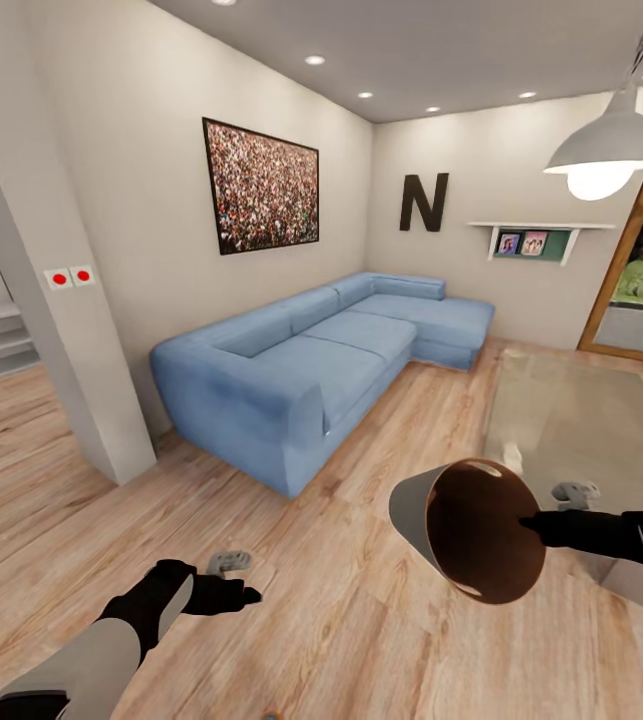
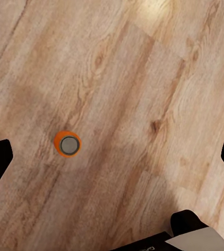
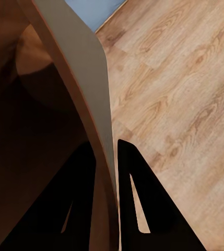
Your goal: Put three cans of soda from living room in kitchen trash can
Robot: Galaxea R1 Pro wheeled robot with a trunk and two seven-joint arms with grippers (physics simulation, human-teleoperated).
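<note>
Orange can (image 2: 68,145), silver top up, stands on wood floor (image 2: 143,78) w/ the left gripper (image 2: 112,157) above it, fingers spread wide, can nearer one finger, not touching. In head view that gripper (image 1: 231,592) hangs low at near left. Right gripper (image 3: 107,157) pinches the rim of the trash can (image 1: 471,540), one finger inside, one outside; bin held tilted, orange-brown inside facing camera, near right. Blue sofa (image 1: 331,360) further back.

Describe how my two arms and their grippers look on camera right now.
Both arms end in matte black wrists and grippers. The left gripper follows a pale grey forearm shell. The right gripper has two flat black tapered fingers with long triangular cutouts. No cables show, but a small white marking does.
</note>
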